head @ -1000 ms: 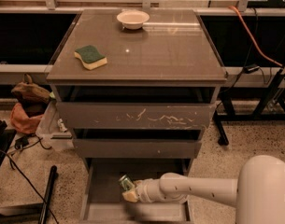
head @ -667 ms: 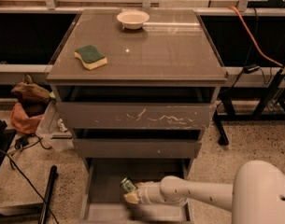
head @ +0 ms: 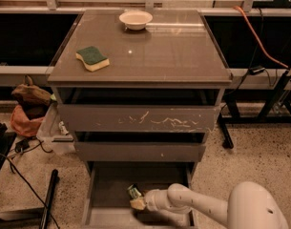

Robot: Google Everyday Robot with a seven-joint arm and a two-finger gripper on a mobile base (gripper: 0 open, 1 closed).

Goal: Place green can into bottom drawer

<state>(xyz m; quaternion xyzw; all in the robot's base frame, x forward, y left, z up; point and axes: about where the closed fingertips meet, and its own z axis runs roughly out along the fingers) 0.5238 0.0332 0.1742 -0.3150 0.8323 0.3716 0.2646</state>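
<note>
The green can is small, with a shiny silver end, and sits low inside the open bottom drawer, near its middle. My gripper reaches in from the lower right on a white arm and is shut on the green can, just above the drawer floor. The drawer is pulled out below the middle drawer and the scratched-front drawer.
A green-topped yellow sponge and a white bowl rest on the cabinet top. Bags and cables lie on the floor at the left. A black stand is at the right.
The arm has drawn slightly lower and further into the drawer, carrying the can with it. Nothing else has moved.
</note>
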